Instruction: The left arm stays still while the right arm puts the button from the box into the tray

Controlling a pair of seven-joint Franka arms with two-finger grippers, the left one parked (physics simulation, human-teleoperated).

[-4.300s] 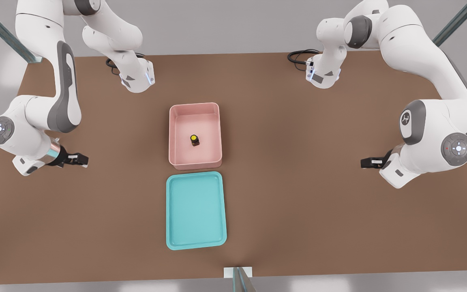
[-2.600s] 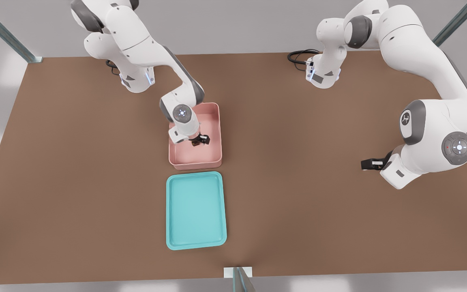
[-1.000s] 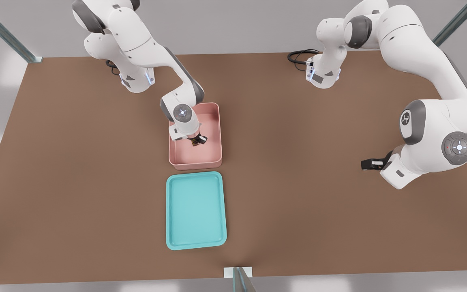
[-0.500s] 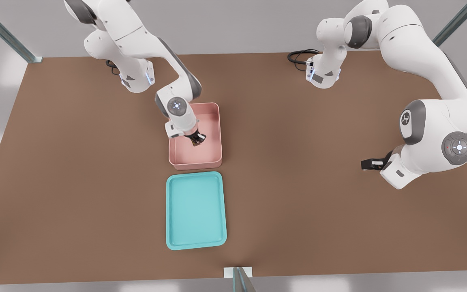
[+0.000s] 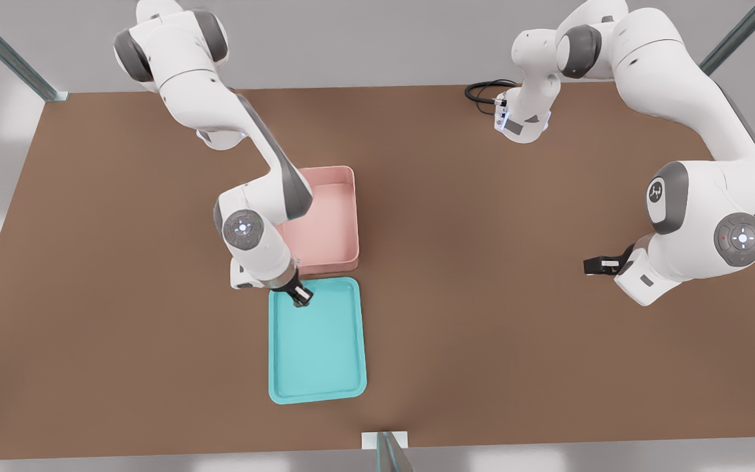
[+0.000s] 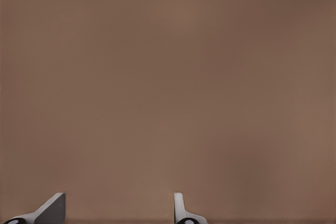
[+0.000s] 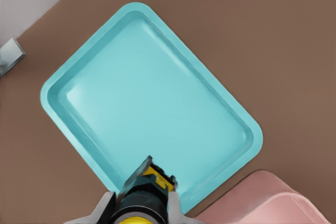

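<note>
On the brown tabletop (image 5: 482, 295) one pink box (image 5: 331, 216) and one teal tray (image 5: 325, 354) are laid end to end, and one button (image 7: 140, 209) is held pinched in the claw (image 5: 301, 300) above the tray's corner nearest the box.

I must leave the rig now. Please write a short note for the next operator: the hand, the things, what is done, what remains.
Hand: shut on the button, held over the tray's corner nearest the box.
Box: no button in it, on the table just beyond the tray.
Done: button picked and carried out of the box.
Left: lower it, release it in the tray, withdraw the arm.
</note>
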